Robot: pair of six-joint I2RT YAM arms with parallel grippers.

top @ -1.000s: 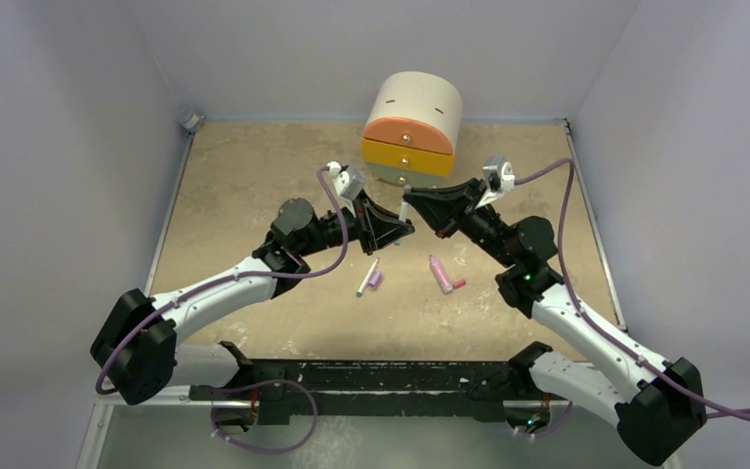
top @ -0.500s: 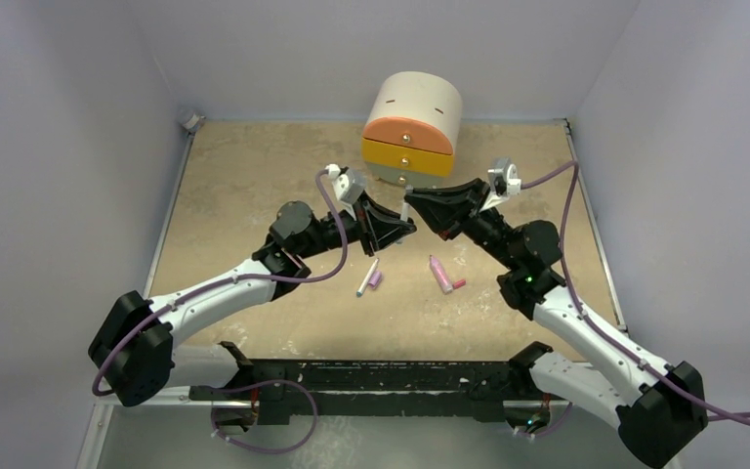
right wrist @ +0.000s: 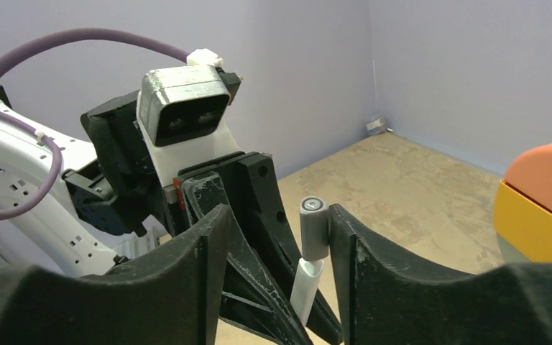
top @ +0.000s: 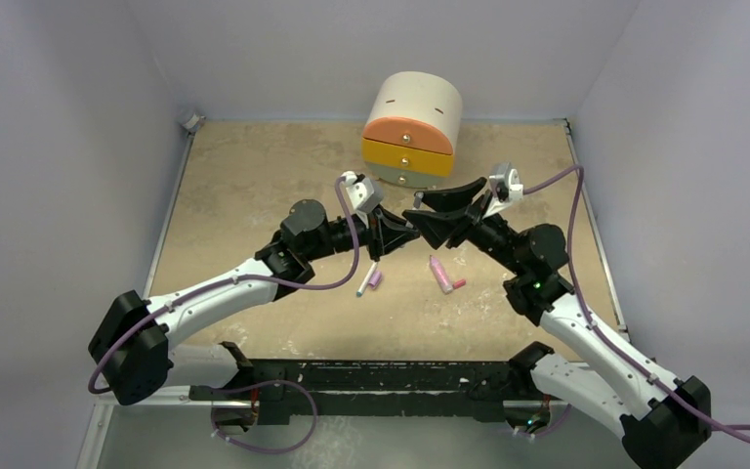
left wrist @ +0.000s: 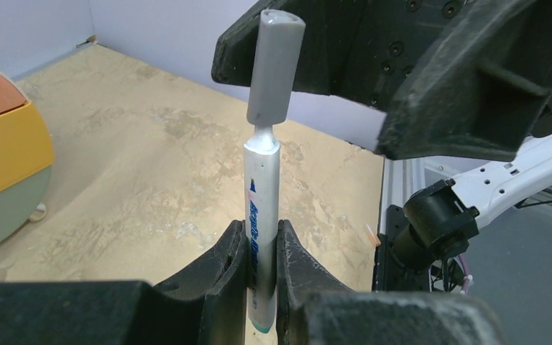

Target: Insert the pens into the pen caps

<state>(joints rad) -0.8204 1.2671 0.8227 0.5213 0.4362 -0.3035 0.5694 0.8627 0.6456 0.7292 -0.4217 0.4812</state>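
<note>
My left gripper (left wrist: 261, 231) is shut on a white pen (left wrist: 262, 201) with blue lettering and a teal end, held upright. A dark grey pen cap (left wrist: 274, 68) sits on its tip. The right gripper (right wrist: 280, 224) stands open around that cap (right wrist: 314, 230), whose side lies against the right-hand finger (right wrist: 352, 251). Both grippers meet above the table's middle, left (top: 405, 234) and right (top: 416, 207). On the table lie another white pen (top: 366, 278) beside a purple cap (top: 376, 279), and a pink pen (top: 439, 274) with a reddish-pink cap (top: 458, 284).
A rounded drawer unit (top: 410, 132) with orange and yellow fronts stands at the back, just behind the grippers. Walls close the sandy table (top: 244, 186) on three sides. A black rail (top: 371, 376) runs along the near edge.
The right gripper's jaws have opened off the grey cap, which stays on the pen. The left arm has held the pen nearly in place; its grip is unchanged.
</note>
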